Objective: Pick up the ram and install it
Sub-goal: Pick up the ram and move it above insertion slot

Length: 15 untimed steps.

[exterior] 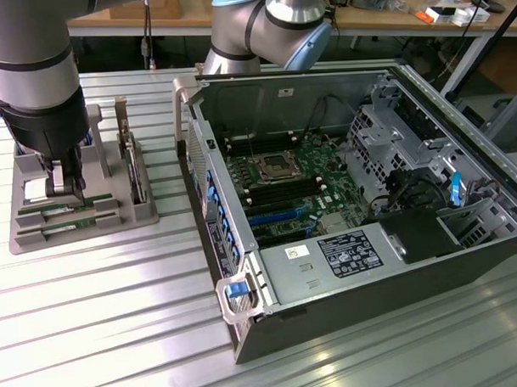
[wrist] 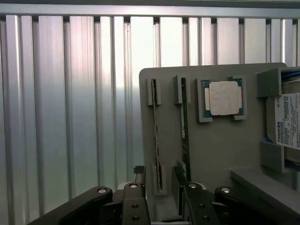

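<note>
Two ram sticks stand on edge in slots of a grey holder tray point(exterior: 39, 239) at the exterior view's left. In the wrist view one ram stick point(wrist: 155, 126) runs between my fingers, and a second ram stick point(wrist: 183, 122) lies beside it, its near end behind one finger point(wrist: 190, 197). My gripper point(wrist: 159, 187) point(exterior: 67, 190) hangs low over the tray, open, straddling the first stick's near end with a gap on each side. The open computer case point(exterior: 348, 318) shows the motherboard's memory slots point(exterior: 280, 195).
On the same tray, a square silver processor point(wrist: 225, 97) sits in its pocket and a hard drive point(wrist: 285, 122) point(exterior: 137, 168) stands upright at the tray's edge. The ribbed metal table point(exterior: 101, 318) lies between tray and case. A cluttered workbench point(exterior: 405, 10) stands behind.
</note>
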### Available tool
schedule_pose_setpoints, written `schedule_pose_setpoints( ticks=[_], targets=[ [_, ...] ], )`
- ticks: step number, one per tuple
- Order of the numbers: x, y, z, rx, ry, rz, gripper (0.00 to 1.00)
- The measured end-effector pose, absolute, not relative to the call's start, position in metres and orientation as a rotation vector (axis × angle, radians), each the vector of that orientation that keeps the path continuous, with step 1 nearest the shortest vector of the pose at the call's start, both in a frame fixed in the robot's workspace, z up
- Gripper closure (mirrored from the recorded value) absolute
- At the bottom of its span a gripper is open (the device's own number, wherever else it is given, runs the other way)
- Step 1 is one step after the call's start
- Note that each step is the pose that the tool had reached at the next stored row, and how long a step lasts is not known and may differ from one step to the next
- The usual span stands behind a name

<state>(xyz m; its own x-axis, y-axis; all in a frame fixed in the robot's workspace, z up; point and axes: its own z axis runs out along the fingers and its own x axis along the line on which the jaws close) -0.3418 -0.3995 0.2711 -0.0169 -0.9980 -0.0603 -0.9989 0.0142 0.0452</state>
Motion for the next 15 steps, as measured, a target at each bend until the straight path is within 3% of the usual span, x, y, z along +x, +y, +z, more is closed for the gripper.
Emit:
schedule_pose_setpoints(
  ticks=[15],
  targets=[
    [-0.347,-0.400,0.255,-2.231,2.195,0.117,0.64]
  ],
)
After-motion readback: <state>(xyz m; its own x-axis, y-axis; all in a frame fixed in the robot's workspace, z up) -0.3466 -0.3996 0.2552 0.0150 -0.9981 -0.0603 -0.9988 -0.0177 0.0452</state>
